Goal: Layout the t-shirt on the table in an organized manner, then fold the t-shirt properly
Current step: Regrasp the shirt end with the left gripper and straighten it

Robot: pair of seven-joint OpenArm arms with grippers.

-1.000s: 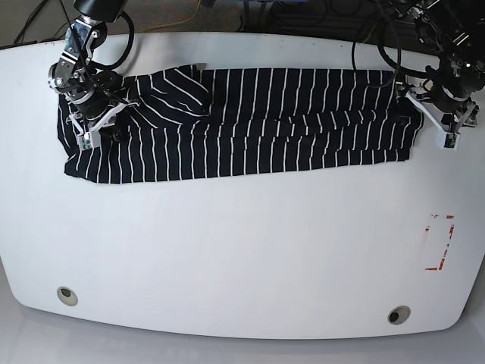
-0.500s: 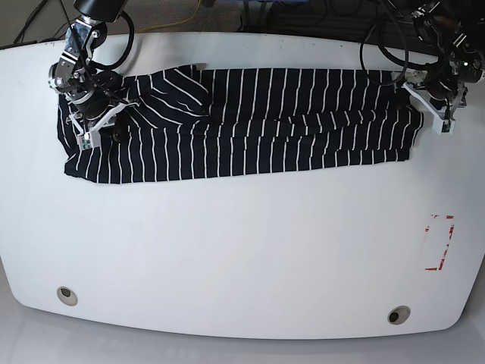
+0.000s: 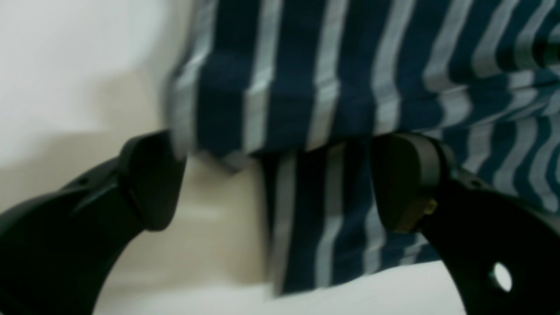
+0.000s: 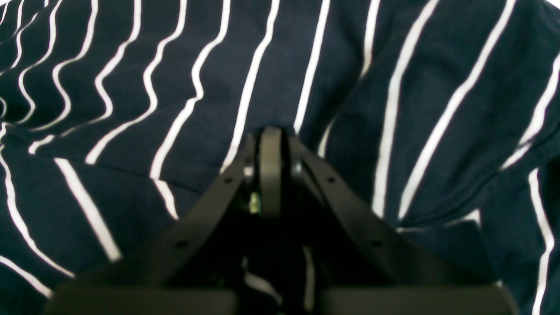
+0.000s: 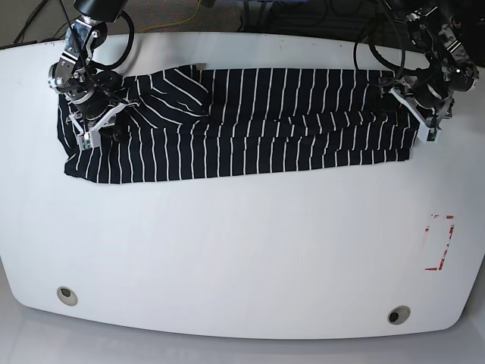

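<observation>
The black t-shirt point(image 5: 265, 121) with thin white stripes lies as a wide band along the far part of the white table point(image 5: 242, 250). My left gripper point(image 5: 415, 115) is at the shirt's right edge, open. In the left wrist view the left gripper point(image 3: 278, 183) has a hem corner of the t-shirt point(image 3: 323, 210) lying between its spread black fingers point(image 3: 148, 183). My right gripper point(image 5: 95, 127) rests on the shirt's left end. In the right wrist view the right gripper point(image 4: 271, 144) is shut, with its tips pinched into the t-shirt point(image 4: 393, 109), whose creases run toward them.
A red-marked rectangle point(image 5: 439, 243) is on the table at the right. Two round grommets point(image 5: 67, 296) point(image 5: 398, 315) sit near the front edge. Dark cables point(image 5: 390, 53) hang behind the table's far right edge.
The left gripper has moved from just off the shirt's right edge back and inward, so that its open jaws now straddle the edge. The right gripper and the shirt have stayed put.
</observation>
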